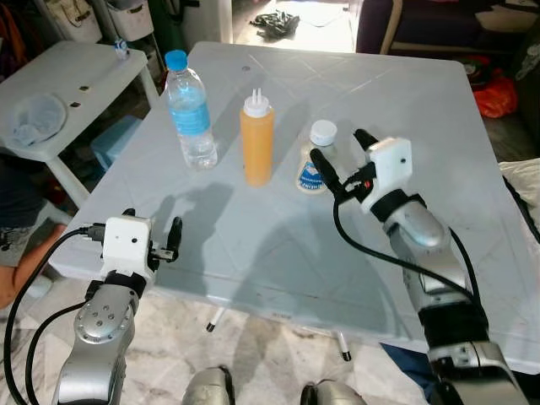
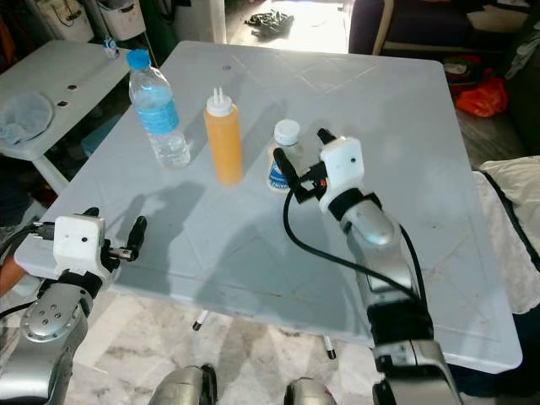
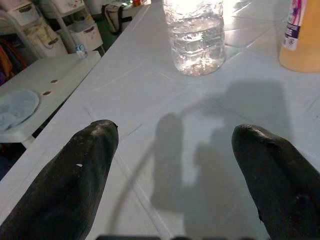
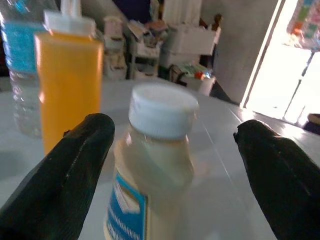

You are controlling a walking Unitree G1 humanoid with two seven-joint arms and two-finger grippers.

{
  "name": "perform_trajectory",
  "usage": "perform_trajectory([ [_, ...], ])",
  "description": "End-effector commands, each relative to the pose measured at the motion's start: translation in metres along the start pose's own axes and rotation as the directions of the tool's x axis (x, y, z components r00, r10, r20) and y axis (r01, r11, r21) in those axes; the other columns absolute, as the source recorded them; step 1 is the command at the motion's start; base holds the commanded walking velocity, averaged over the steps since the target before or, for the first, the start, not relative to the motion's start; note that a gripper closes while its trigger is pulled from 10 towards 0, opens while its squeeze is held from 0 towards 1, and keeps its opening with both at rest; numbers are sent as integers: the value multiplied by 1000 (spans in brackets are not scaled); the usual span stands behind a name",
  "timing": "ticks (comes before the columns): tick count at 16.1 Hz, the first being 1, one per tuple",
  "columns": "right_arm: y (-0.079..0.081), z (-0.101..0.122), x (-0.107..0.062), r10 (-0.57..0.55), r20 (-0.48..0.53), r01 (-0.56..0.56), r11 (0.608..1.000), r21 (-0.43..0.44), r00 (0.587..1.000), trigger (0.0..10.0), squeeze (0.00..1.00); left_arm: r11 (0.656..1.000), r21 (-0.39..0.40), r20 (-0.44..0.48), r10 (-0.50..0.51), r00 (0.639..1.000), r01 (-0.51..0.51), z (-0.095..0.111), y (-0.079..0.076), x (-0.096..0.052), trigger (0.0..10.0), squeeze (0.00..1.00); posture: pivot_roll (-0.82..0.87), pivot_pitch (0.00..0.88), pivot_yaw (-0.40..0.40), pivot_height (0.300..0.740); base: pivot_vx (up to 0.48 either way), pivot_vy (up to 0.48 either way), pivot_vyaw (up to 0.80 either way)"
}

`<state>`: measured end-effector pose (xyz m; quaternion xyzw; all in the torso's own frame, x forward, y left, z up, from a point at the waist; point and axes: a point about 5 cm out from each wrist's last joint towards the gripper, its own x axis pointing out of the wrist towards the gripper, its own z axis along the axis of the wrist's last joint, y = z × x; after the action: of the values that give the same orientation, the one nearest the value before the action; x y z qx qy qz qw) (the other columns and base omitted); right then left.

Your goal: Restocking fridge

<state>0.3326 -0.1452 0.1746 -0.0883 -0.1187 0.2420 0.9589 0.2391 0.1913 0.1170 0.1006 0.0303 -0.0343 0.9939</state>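
Three items stand in a row on the white table point(image 1: 405, 93): a clear water bottle point(image 1: 190, 114) with a blue cap, an orange squeeze bottle point(image 1: 256, 139) and a small pale bottle point(image 1: 316, 160) with a white cap and blue label. My right gripper point(image 1: 343, 154) is open just right of the small bottle, one finger close beside it. In the right wrist view the small bottle point(image 4: 155, 165) stands between the two spread fingers, a little beyond the tips. My left gripper point(image 1: 152, 224) is open, empty and low over the table's near left edge, pointing at the water bottle point(image 3: 197, 40).
A second white table point(image 1: 84, 67) with a plastic bowl point(image 1: 34, 118) stands to the left. A person's hand point(image 1: 25, 266) shows at the left edge. A blue bin point(image 1: 114, 139) sits between the tables. A red bag point(image 1: 498, 97) lies on the floor at the far right.
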Motion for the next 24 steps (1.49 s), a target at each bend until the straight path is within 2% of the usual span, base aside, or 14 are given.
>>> perform_trajectory([
  [1, -1, 5, 7, 36, 19, -36, 999, -3, 999, 10000, 0, 1000, 18, 10, -3, 1000, 3, 5, 3, 0, 10000, 0, 126, 132, 53, 740, 0, 0, 0],
  [4, -2, 6, 17, 80, 7, -80, 997, 18, 997, 10000, 0, 1000, 19, 8, -5, 1000, 4, 6, 4, 0, 10000, 0, 136, 136, 51, 740, 0, 0, 0],
  [5, -2, 5, 21, 95, -2, -95, 995, 28, 995, 8980, 0, 1000, 14, 8, -6, 1000, 6, 6, 3, 0, 10000, 0, 141, 140, 52, 740, 0, 0, 0],
  [6, -5, 5, 26, 95, -13, -94, 994, 52, 995, 0, 0, 1000, 12, 7, -9, 1000, 9, 6, 3, -1, 10000, 0, 141, 140, 53, 740, 0, 0, 0],
  [8, -7, 5, 30, 105, -19, -103, 992, 75, 994, 0, 0, 1000, 14, 5, -11, 1000, 11, 6, 2, -1, 10000, 0, 143, 143, 56, 740, 0, 0, 0],
  [11, -7, 7, 33, 143, -15, -142, 988, 65, 990, 0, 0, 1000, 17, 3, -17, 1000, 17, 7, 3, 0, 10000, 0, 141, 143, 58, 740, 0, 0, 0],
  [14, 1, 3, 28, 160, -16, -158, 985, 71, 987, 0, 0, 1000, 13, 1, -19, 1000, 19, 6, 1, 0, 10000, 0, 138, 141, 54, 740, 0, 0, 0],
  [18, 13, -6, 12, 150, -31, -149, 988, 44, 988, 0, 0, 1000, 3, -5, -28, 1000, 28, 4, -3, 1, 10000, 0, 114, 133, 57, 740, 0, 0, 0],
  [22, 26, 9, -15, 48, 25, -50, 994, 101, 999, 0, 0, 1000, -16, -15, -21, 1000, 20, 1, -8, 1, 10000, 0, 93, 89, 28, 740, 0, 0, 0],
  [23, 31, 15, -29, -48, 38, 43, 990, 136, 998, 3961, 0, 1000, -26, -23, 8, 1000, -9, 0, -10, 0, 10000, 0, 94, 64, 20, 740, 0, 0, 0],
  [24, 34, 17, -35, -98, 40, 91, 986, 142, 994, 5412, 0, 999, -32, -26, 23, 999, -24, -1, -10, -1, 10000, 0, 94, 64, 20, 740, 0, 0, 0],
])
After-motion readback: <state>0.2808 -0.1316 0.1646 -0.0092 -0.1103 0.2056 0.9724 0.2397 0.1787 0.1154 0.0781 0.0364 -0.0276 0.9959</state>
